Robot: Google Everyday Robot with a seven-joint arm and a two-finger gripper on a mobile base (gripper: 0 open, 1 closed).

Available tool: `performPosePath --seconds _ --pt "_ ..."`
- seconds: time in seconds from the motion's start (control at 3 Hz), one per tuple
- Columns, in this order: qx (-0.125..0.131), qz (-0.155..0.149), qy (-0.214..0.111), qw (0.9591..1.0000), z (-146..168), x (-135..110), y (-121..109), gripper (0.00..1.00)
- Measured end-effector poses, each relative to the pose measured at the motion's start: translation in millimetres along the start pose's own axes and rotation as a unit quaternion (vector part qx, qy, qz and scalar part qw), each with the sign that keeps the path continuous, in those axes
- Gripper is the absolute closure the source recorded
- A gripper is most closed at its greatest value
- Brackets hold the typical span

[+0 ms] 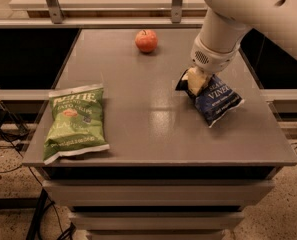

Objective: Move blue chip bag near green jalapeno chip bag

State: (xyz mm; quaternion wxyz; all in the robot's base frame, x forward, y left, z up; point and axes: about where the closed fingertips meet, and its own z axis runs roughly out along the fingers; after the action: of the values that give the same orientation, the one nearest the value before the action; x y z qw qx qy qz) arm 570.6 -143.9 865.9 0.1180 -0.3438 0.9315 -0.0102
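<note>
Grey table [148,119], right side: jaws pinch blue chip bag [219,102].

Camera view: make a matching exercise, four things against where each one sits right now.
Things:
1. blue chip bag
2. green jalapeno chip bag
3. apple
4. gripper

Places:
A. back of the table, near the middle
B. front left of the table
C. right side of the table, lying askew
D. over the right side, clamped on one bag's top end

Pairs: 1-C, 2-B, 3-A, 4-D.
</note>
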Motion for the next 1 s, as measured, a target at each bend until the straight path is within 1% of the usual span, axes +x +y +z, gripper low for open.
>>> performPosePath --seconds 0.33,0.67,1.0 --pt "0.0 0.0 0.0 1.0 0.0 0.0 0.0 1.0" --pt "0.002 -0.01 -0.001 0.9999 -0.9 -1.1 3.8 1.0" --pt "0.006 -0.06 -0.01 0.9982 -10.9 -10.8 31.5 1.0"
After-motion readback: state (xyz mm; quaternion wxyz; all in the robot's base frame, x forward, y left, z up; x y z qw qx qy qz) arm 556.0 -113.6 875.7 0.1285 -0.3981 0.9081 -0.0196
